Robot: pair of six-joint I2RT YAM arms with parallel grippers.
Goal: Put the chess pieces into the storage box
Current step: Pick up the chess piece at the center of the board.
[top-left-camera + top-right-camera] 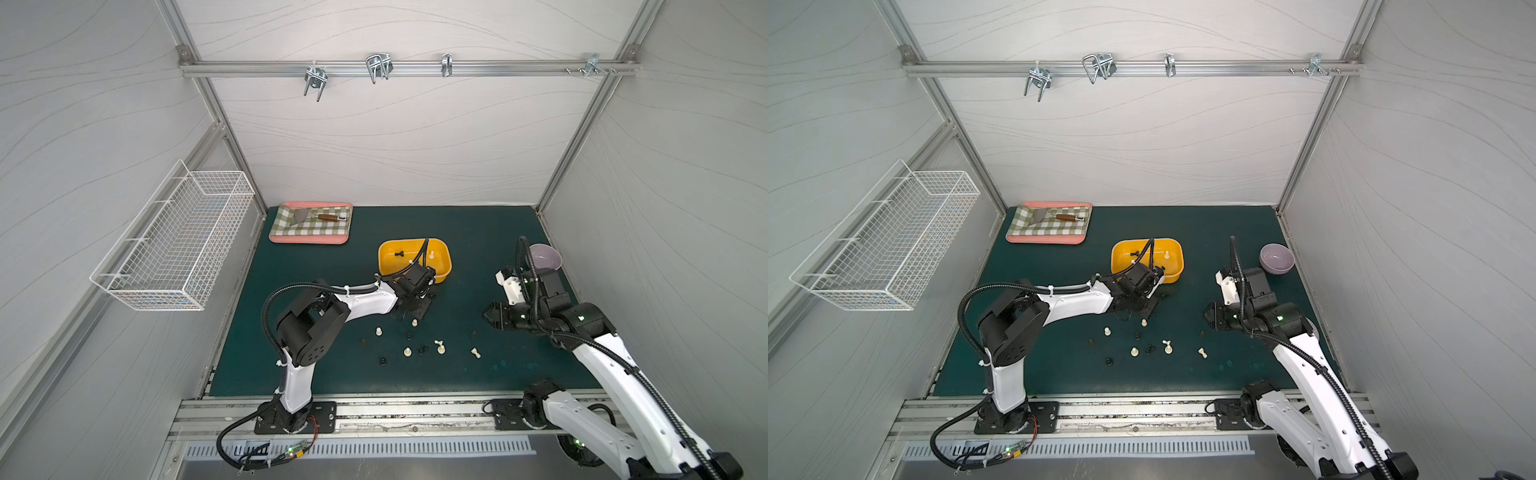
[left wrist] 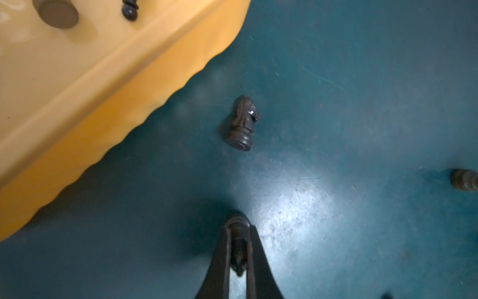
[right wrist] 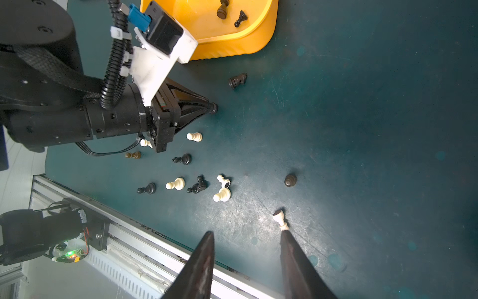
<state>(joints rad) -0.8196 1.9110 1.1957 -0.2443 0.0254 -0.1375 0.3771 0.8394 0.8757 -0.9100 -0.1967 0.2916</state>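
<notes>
Now, left end effector [image 2: 238, 230] pinching tiny black chess piece [image 2: 239, 259], near yellow storage box [image 2: 129, 85], right end effector [image 3: 247, 233] parted, empty.

Pale grey walls [image 1: 374, 137] marked with thin wavy lines close the space on three sides, joined at the corners by aluminium posts [image 1: 228, 141]. At 12 o'clock a metal rail [image 1: 498, 66] crosses the back wall and carries several steel hooks [image 1: 378, 68]. At 9 o'clock a white wire basket [image 1: 178, 241] hangs on the side wall. The tabletop [image 1: 478, 224] is dark green and scuffed, and light glares off it. At 6 o'clock a slotted metal strip [image 1: 374, 449] runs along the front edge.
</notes>
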